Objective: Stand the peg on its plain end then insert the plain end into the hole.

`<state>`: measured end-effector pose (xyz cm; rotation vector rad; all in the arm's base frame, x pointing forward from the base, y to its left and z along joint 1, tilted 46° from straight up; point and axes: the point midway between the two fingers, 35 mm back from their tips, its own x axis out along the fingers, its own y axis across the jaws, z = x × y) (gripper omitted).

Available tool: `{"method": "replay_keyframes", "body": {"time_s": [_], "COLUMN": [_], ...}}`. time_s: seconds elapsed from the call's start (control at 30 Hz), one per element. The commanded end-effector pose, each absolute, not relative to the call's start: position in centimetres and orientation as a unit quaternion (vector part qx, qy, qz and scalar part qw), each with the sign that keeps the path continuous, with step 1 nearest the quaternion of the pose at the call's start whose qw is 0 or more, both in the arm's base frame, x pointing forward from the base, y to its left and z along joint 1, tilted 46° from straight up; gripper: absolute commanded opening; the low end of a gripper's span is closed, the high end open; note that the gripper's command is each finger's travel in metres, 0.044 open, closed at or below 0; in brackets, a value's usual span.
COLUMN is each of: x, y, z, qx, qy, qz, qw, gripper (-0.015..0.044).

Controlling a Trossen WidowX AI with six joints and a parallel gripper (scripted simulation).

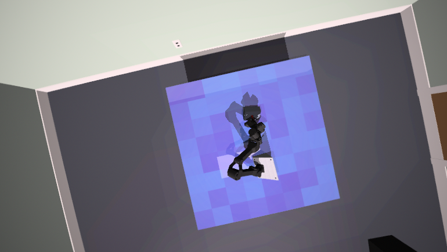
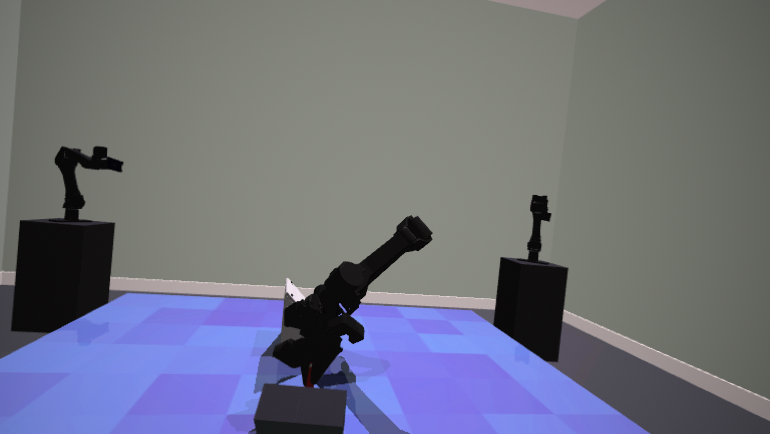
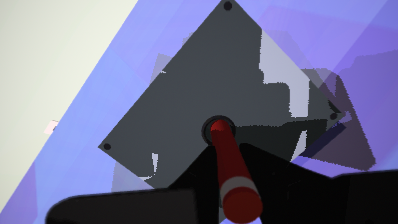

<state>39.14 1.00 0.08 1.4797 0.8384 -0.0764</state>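
Note:
The red peg (image 1: 252,117) (image 2: 309,375) (image 3: 231,162) is held between the fingers of my gripper (image 1: 251,118) (image 2: 311,379) (image 3: 227,152), which is shut on it. Its white band is near the end closest to the wrist camera, and its plain end points at the panel. The sloped panel (image 1: 252,110) (image 2: 300,407) (image 3: 175,105) is mostly in shadow in the wrist view and shows its back in the exterior view. The plain end shows over the round dark hole (image 3: 204,132). I cannot tell whether it is in front of the hole or just inside its mouth.
A white plate (image 1: 268,169) (image 2: 291,291) with dark corner spots stands beside the arm's base. A paler flat patch (image 1: 222,167) lies on the other side. Two black pedestals (image 2: 56,274) (image 2: 528,301) with other arms stand beyond the blue patterned surface (image 1: 297,190) (image 2: 447,388).

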Motion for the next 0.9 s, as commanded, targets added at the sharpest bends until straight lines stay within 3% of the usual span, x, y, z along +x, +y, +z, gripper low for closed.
{"method": "replay_keyframes", "body": {"time_s": [0.0, 0.87], "x": [39.43, 40.2], "y": [0.98, 1.48], "z": [-0.13, -0.74], "qx": [0.655, 0.655], "qy": [0.369, 0.369], "qz": [-0.036, -0.035], "qw": [0.659, 0.659], "gripper": [0.0, 0.0]}}
